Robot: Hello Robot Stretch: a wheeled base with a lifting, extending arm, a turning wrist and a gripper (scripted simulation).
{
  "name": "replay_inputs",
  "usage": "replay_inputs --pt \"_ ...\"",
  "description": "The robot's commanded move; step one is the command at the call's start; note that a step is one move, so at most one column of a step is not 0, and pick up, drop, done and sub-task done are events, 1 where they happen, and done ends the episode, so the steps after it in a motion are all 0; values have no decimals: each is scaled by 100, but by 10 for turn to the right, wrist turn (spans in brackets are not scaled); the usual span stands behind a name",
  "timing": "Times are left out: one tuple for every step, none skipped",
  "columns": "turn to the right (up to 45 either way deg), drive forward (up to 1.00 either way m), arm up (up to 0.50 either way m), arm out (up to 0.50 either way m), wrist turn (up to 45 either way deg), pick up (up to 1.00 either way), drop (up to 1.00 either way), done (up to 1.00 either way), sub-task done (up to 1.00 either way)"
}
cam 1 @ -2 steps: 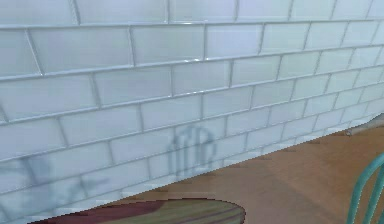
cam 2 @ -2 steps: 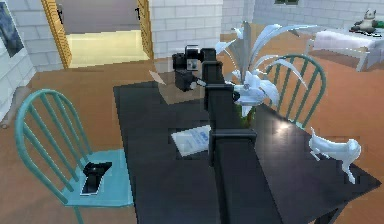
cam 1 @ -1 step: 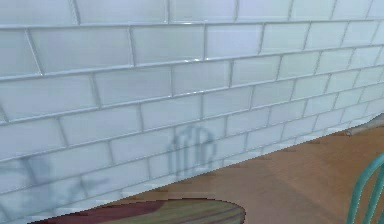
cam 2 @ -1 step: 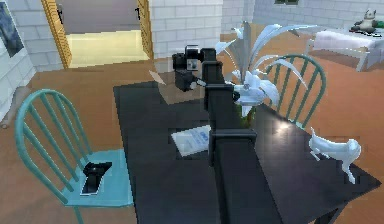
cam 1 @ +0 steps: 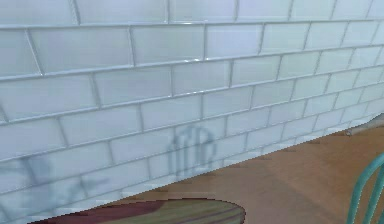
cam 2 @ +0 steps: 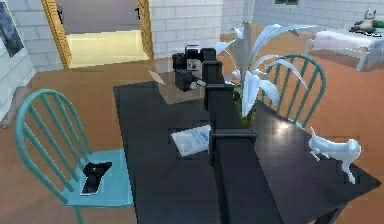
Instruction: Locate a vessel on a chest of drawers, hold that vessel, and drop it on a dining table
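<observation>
- Hand (cam 2: 181,66) sits at the far end of the arm (cam 2: 228,160), out over the far part of the dark counter (cam 2: 150,125). I cannot tell how its fingers stand or whether it grips anything.
- Nearest, on the arm side view's left, a teal chair (cam 2: 55,135) carries a small black object (cam 2: 94,177) on its seat.
- On the counter's near half, a pale booklet (cam 2: 190,140) lies just left of the arm. A white dog figurine (cam 2: 335,150) stands well off to the right.
- Farther out, a white-leaved plant (cam 2: 255,65) stands just right of the arm, with a second teal chair (cam 2: 305,80) behind it.
- Just below the hand, by the counter's far edge, shows a small tan shape (cam 2: 163,80) (possibly the vessel, though too faint to name). Whether it hangs free or rests on the counter cannot be told.
- The coming move likely turns on this: the tan shape lies right below the hand, at the counter's far edge. A release there would probably land on the counter, but close to the edge.
- Beyond are a yellow-framed doorway (cam 2: 100,30) and a bed (cam 2: 350,40); the forward view faces a pale brick wall (cam 1: 190,80).
</observation>
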Motion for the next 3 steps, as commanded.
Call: replay_inputs --pt "0 0 2 0 0 0 0 0 0" --pt "0 0 0 -8 0 0 0 0 0" --pt "0 0 0 0 0 0 0 100 0"
